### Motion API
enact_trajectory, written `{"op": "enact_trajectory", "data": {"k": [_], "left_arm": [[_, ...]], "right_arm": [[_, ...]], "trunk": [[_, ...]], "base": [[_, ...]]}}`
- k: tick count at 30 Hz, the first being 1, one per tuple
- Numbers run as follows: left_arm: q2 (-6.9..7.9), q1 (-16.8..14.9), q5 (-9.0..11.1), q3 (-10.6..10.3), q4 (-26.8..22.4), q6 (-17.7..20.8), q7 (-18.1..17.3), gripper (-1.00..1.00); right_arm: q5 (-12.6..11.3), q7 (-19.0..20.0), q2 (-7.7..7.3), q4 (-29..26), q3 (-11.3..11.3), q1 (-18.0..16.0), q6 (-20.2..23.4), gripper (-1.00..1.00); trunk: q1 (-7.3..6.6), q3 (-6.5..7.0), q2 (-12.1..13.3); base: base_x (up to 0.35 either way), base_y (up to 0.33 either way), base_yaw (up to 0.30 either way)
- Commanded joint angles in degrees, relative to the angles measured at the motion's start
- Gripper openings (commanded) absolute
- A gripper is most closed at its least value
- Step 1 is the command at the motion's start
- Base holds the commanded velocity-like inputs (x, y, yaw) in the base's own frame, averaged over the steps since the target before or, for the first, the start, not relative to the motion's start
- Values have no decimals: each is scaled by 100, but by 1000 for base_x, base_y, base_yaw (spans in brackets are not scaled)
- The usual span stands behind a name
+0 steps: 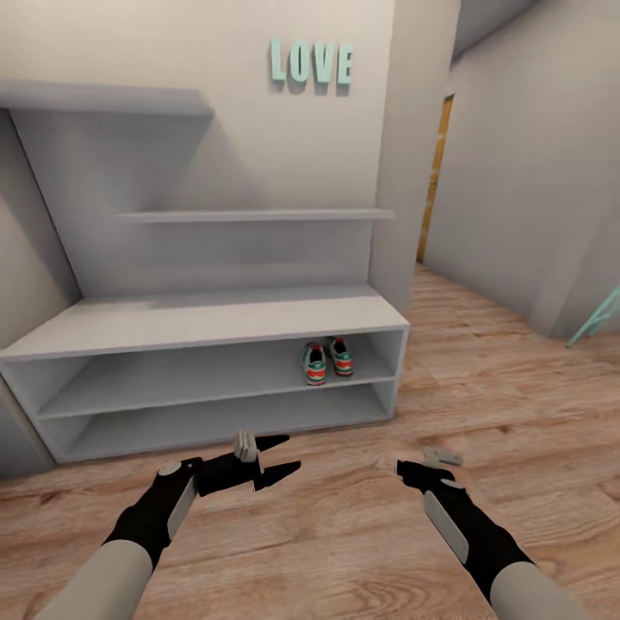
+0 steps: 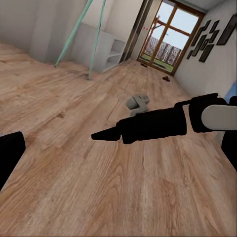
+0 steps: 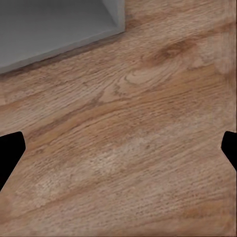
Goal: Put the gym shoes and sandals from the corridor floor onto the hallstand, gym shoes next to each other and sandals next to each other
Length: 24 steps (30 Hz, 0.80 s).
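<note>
The left claw (image 1: 280, 458) hangs spread and empty above the corridor floor (image 1: 344, 525), its fingers pointing sideways towards the right claw (image 1: 413, 469), which is likewise spread with nothing between its tips, as the right wrist view shows. Beyond them stands the hallstand (image 1: 207, 320), and on the right end of its upper open shelf the two gym shoes (image 1: 327, 360) sit side by side, just touching, long axes running front to back with heels facing outward and toes towards the wall.
</note>
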Motion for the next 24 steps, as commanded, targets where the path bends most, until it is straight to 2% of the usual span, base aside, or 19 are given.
{"op": "enact_trajectory", "data": {"k": [1, 24], "left_arm": [[1, -2, 7, 6, -1, -1, -18, 100], [-19, -2, 9, -11, 10, -10, 99, 100]], "right_arm": [[-45, -52, -10, -8, 40, -6, 17, 100], [-52, -44, -33, -17, 33, -6, 24, 100]], "trunk": [[-1, -5, -2], [-1, -28, -2]], "base": [[0, 0, -290], [0, 0, -291]]}}
